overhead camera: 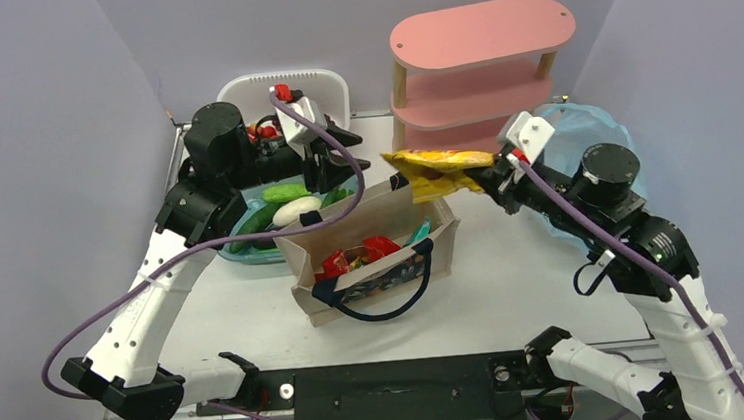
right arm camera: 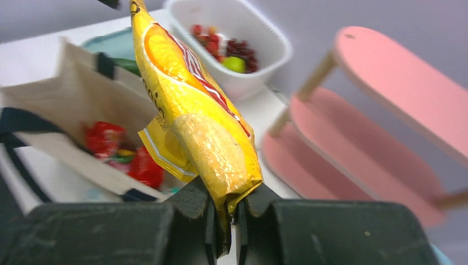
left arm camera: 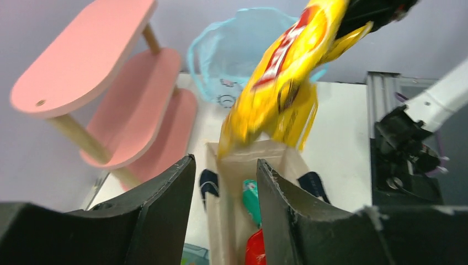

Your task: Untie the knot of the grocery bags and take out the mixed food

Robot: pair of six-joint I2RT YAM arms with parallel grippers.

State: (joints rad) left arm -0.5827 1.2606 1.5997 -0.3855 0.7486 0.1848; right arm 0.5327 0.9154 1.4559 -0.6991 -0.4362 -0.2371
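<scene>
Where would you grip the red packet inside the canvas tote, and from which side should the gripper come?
Grip the red packet by its top edge, coming straight down through the open mouth of the tote. The tall cloth walls close off every side, and only the packet's upper part shows above the clutter. The open left gripper, once aimed at that mouth, looks best placed.

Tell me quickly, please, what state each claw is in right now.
Left claw: open, holding nothing.
Right claw: closed on the crinkly yellow plastic snack packet.
</scene>
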